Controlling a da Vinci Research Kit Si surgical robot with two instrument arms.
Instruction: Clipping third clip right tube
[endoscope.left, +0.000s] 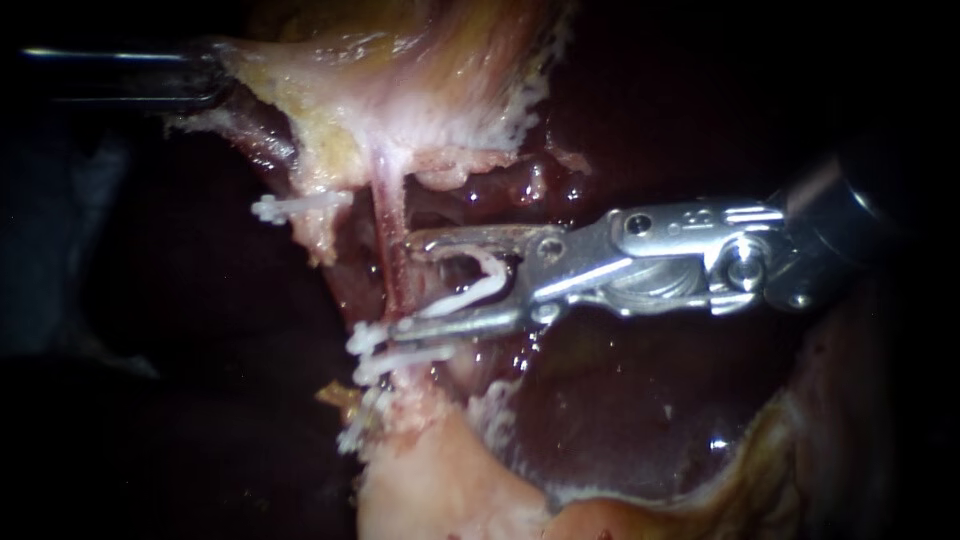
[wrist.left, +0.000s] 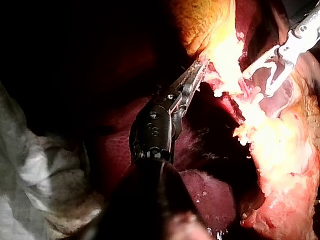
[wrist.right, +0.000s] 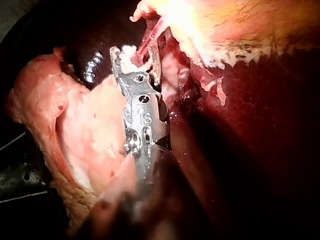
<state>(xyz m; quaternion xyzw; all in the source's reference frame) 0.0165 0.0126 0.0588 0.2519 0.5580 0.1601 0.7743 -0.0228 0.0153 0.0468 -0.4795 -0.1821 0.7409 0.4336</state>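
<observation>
The red tube (endoscope.left: 388, 250) runs down from the gallbladder (endoscope.left: 400, 60). My right instrument (endoscope.left: 403, 288) reaches in from the right. Its jaws stand open on either side of the tube, with a white open clip (endoscope.left: 472, 288) seated between them. Just below the jaws, two white clips (endoscope.left: 385, 350) sit across the tube. Another white clip (endoscope.left: 290, 207) lies on the strand to the left. My left instrument (endoscope.left: 205, 78) comes in at the upper left, shut on the gallbladder's edge. In the left wrist view its jaws pinch yellow tissue (wrist.left: 200, 57).
Dark liver (endoscope.left: 620, 400) fills the lower right, behind and under my right instrument. A pale stump of tissue (endoscope.left: 430, 480) lies under the clipped tube. In the right wrist view a pale pink flap (wrist.right: 85, 130) lies beside the shaft. The left side is dark.
</observation>
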